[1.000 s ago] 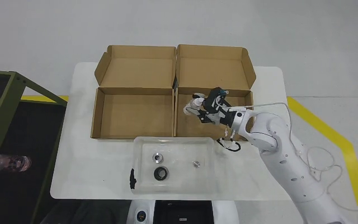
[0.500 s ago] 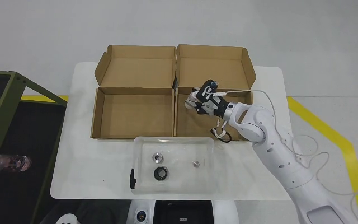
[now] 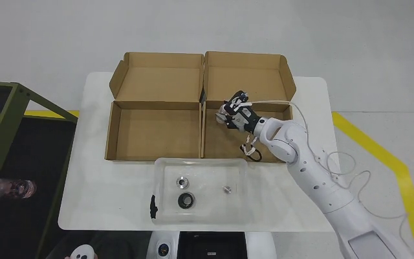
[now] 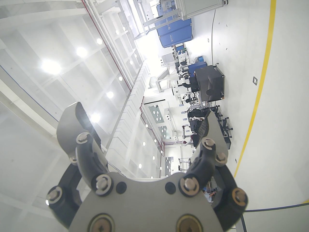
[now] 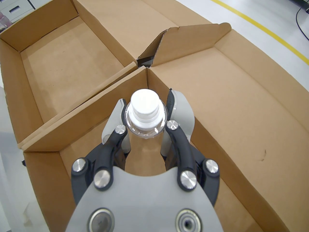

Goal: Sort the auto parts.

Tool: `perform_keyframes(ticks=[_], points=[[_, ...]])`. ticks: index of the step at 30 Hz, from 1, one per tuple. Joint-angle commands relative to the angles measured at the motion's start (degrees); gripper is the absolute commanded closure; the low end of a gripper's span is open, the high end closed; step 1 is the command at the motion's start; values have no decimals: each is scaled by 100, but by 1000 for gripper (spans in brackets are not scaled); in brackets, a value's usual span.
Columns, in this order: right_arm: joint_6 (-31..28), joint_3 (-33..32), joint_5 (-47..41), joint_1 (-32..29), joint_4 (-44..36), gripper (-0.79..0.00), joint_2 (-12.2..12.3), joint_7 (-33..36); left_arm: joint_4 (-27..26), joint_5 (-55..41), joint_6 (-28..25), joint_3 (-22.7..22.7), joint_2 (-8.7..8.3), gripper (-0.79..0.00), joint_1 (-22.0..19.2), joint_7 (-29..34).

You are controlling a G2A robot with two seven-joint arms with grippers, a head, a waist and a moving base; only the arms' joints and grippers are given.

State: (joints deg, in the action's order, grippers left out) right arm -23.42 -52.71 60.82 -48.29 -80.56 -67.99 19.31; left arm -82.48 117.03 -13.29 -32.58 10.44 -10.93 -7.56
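"White on top and clear round the rim, where is that little part (image 5: 145, 97)?" asks Ben.

"It sits right between the fingers of the right gripper (image 5: 146, 108)," says Ana. "The fingers are closed in snug on both its sides. They hold it up over the right box (image 5: 241, 126), near the corner next to the left box (image 3: 155, 133)."

"Which way does it point?"

"Its white end faces up at the wrist. So its long way likely runs down to the box floor. The floor is right under it, so the drop would be straight down."

"Which arm is nearer?"

"The right one, for sure. The left gripper (image 4: 140, 117) points up at the ceiling lights (image 4: 50, 66). Its fingers are spread wide and hold nothing."

"What is left to sort?"

"Three parts lie in the clear tray (image 3: 200, 162) in front of the boxes: a black ring (image 3: 187, 201), a round silver piece (image 3: 182, 182) and a tiny silver one (image 3: 226, 190). The right gripper likely has to let go first, then reach for those."
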Motion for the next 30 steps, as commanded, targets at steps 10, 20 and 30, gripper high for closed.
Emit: perform_keyframes(ticks=[10,20,30], points=[[5,36,97,-13,155,-320,-62,-30,0,0,0,0,0,-785,0,0],[-99,-237,169,-128,-204,-366,-24,-38,0,0,0,0,0,-785,0,0],[-521,-717,118,-452,-1172,-376,94,26,0,0,0,0,0,-785,0,0]])
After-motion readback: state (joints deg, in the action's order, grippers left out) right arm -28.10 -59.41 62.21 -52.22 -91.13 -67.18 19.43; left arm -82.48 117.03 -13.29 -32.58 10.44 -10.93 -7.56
